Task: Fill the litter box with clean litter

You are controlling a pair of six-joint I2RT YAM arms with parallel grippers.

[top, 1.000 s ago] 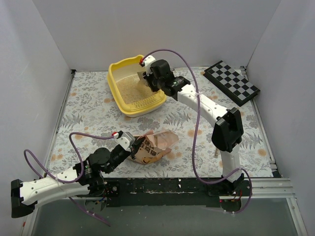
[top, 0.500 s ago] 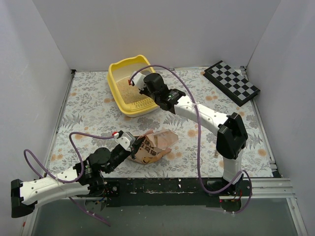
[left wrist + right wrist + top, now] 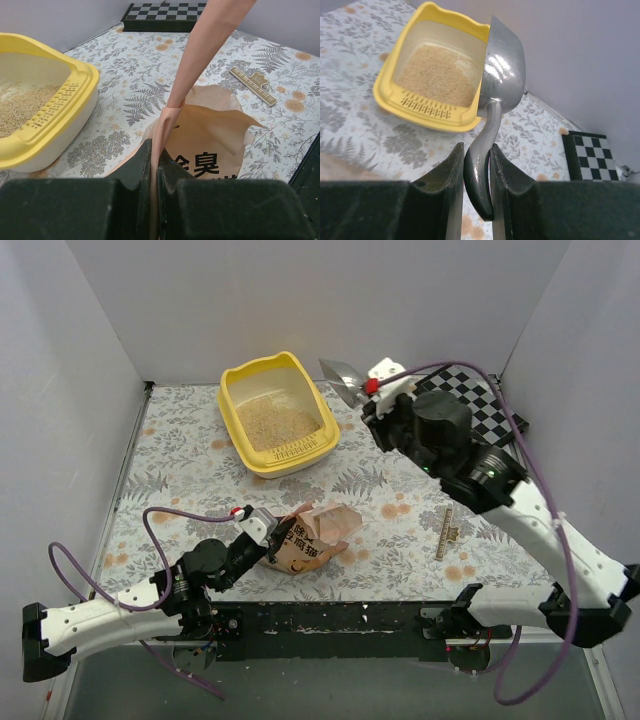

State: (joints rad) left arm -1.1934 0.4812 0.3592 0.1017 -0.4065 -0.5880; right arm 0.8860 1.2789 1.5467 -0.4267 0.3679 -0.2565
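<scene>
The yellow litter box point(image 3: 232, 415) sits at the back left with pale beige clean litter point(image 3: 272, 422) covering its floor. It also shows in the right wrist view point(image 3: 390, 95) and the left wrist view point(image 3: 85, 80). My right gripper point(image 3: 372, 392) is shut on the handle of a silver metal scoop point(image 3: 502, 70), held in the air to the right of the box. My left gripper point(image 3: 155, 157) is shut on the upper edge of the orange-pink litter bag point(image 3: 210, 150), which lies open on the table front point(image 3: 315, 535).
A black-and-white checkered board point(image 3: 480, 405) leans at the back right. A small beige ruler-like strip point(image 3: 446, 530) lies on the floral table point(image 3: 180, 470) right of the bag. White walls enclose three sides.
My right arm has lifted the scoop out of the litter box and swung right, away from it. The left gripper and bag have stayed still.
</scene>
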